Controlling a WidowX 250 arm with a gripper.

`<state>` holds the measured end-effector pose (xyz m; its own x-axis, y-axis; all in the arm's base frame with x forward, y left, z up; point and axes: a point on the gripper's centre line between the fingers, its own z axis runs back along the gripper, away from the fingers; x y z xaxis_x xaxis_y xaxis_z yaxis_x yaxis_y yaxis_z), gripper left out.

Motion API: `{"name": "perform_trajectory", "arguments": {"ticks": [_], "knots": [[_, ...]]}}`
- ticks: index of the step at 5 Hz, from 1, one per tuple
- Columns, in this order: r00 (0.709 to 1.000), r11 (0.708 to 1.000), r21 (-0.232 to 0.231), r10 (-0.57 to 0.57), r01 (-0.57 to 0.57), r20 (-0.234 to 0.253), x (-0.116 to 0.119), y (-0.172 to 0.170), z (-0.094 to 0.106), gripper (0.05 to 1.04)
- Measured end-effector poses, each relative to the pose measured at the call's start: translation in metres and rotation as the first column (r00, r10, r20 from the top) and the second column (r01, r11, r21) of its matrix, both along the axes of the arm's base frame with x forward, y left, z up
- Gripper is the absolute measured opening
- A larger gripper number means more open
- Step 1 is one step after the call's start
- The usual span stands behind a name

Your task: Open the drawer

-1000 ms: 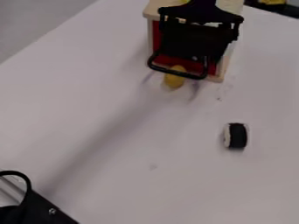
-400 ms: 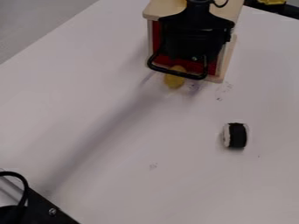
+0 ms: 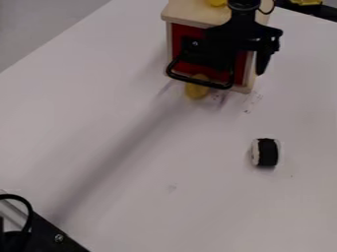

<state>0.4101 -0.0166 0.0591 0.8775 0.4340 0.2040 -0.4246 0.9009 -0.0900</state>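
End effector point(image 3: 239, 61): mine, fingers spread, nothing seen between them; over the front of the wooden box point(image 3: 187, 12), one finger hanging by its right side in the view.
Drawer point(image 3: 187, 32): red front, set in the box at the top of the view; appears shut or nearly so.
Black handle point(image 3: 201, 83): a loop standing out from the drawer's front; whether I touch it, I cannot tell.
Risk, handle: my fingers could slip past the loop if I come down off its line, or press it instead of drawing it out.
Risk, box: it looks light; a sideways push from my finger on its flank could swivel it, or a jammed drawer could drag it whole.
Risk, yellow piece point(image 3: 197, 88): by the lower bar of the loop, likely to be in the way of the pull.
Black-and-white roll point(image 3: 266, 153): to the right of the pull path; should be missed if I draw straight.
Edge: the desk point(image 3: 125, 123) ends at upper left.
Room: broad bare surface in front of the drawer; black bracket point(image 3: 49, 234) at the lower left corner, well apart.
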Motion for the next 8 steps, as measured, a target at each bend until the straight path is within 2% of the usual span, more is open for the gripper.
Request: {"name": "perform_trajectory", "arguments": {"ticks": [1,3,4,5,7,8], "knots": [[1.000,1.000,0.001,0.000,0.000,-0.029,0.001,0.000,-0.003,0.961],[0.999,0.997,0.060,-0.044,0.046,-0.030,-0.011,0.002,-0.003,0.563],[0.998,0.994,0.095,-0.043,0.048,-0.046,-0.031,0.000,-0.012,0.280],[0.996,0.991,0.110,-0.065,0.071,-0.059,-0.045,-0.005,-0.018,0.144],[0.997,0.992,0.107,-0.064,0.069,-0.049,-0.047,-0.007,-0.019,0.118],[0.997,0.994,0.091,-0.055,0.060,-0.057,-0.052,-0.010,-0.017,0.118]]}}
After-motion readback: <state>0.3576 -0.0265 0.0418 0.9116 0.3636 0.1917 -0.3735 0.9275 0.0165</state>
